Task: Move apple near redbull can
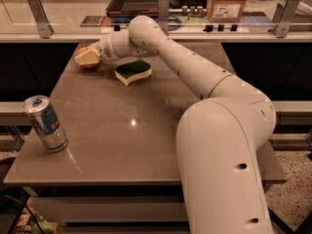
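Note:
The apple (90, 66) sits at the far left corner of the brown table (146, 130). Only a red sliver of it shows under and behind my gripper. My gripper (87, 57) is right at the apple, covering most of it, with the arm reaching in from the right. The redbull can (46, 124) is silver and blue. It stands upright near the table's front left edge, far from the apple and the gripper.
A green-and-yellow sponge (133, 71) lies just right of the gripper, under the forearm. A railing with metal posts (40, 16) runs behind the table. A counter with a cardboard box (228, 1) lies beyond it.

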### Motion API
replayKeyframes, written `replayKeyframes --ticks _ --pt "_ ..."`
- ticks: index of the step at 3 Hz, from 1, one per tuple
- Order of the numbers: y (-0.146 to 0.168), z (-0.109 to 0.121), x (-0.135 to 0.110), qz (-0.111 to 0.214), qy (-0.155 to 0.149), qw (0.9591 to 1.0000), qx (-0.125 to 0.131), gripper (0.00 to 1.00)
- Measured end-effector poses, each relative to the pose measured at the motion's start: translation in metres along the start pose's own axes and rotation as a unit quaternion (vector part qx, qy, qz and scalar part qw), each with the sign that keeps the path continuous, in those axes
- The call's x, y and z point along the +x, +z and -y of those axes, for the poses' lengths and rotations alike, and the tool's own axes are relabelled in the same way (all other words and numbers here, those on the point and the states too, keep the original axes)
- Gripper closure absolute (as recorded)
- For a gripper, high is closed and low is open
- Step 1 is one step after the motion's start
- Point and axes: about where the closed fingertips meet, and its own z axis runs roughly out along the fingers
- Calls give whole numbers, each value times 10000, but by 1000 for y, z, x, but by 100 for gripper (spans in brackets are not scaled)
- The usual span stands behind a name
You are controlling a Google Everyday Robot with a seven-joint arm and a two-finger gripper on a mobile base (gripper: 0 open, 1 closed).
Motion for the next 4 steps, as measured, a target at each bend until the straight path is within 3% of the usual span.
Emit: replayKeyframes --ticks 2,4 --pt "-9 -4 -13 47 -99 9999 -57 100" --pt "-42 -18 -36 154 -235 9996 -20 100"
